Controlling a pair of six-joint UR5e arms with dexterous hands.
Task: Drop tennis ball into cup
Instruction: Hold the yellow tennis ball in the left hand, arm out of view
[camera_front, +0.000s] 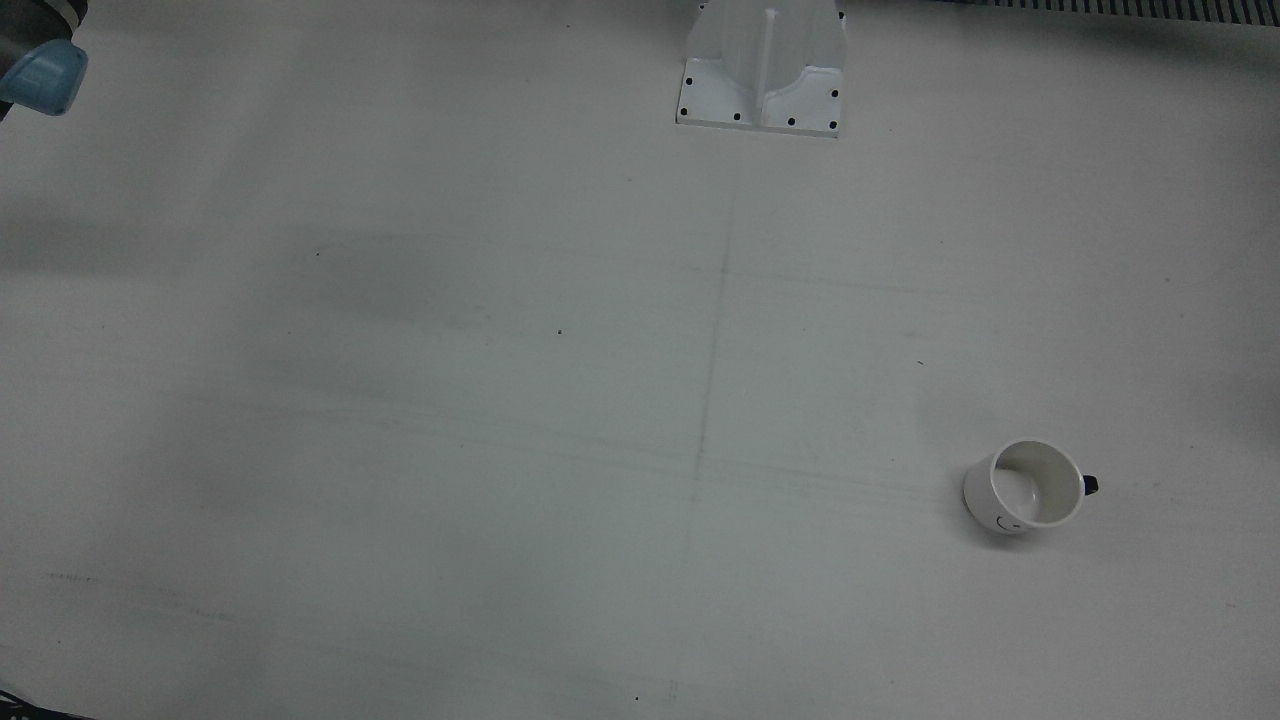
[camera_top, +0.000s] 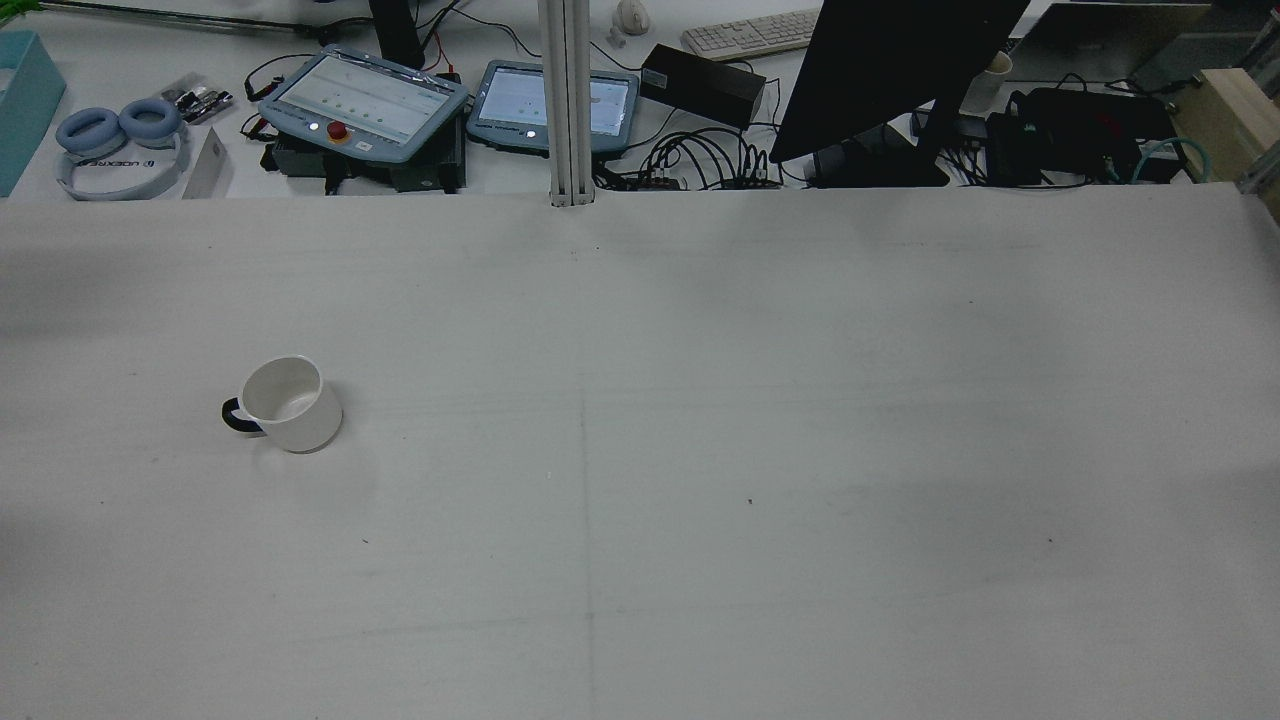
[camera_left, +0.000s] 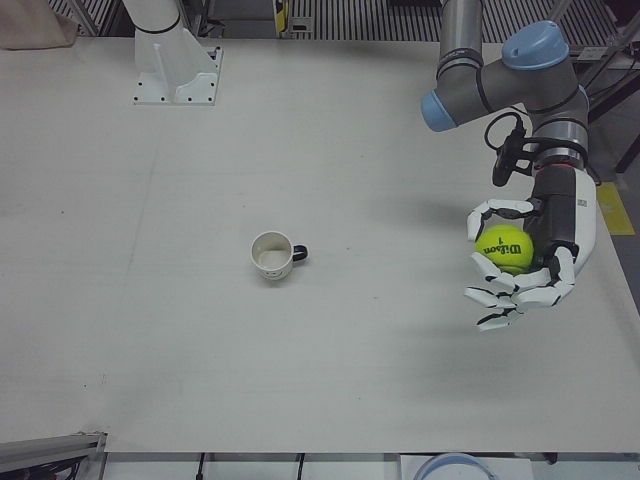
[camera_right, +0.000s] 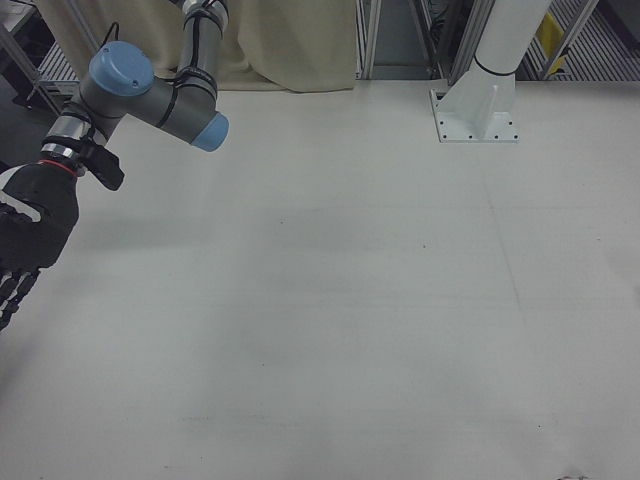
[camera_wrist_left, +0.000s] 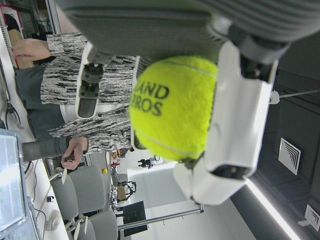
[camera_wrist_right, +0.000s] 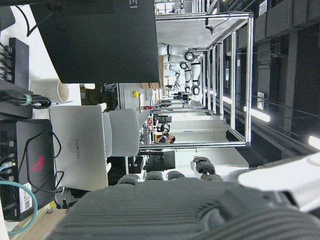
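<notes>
A white cup with a dark handle stands upright and empty on the white table; it also shows in the front view and the rear view. My left hand is shut on a yellow-green tennis ball and holds it above the table, well to the right of the cup in the left-front view. The ball fills the left hand view between white fingers. My right hand hangs at the left edge of the right-front view, fingers extended, holding nothing.
A white arm pedestal is bolted at the table's far side. Beyond the table edge in the rear view lie two teach pendants, a monitor, cables and headphones. A faint seam line runs down the table's middle.
</notes>
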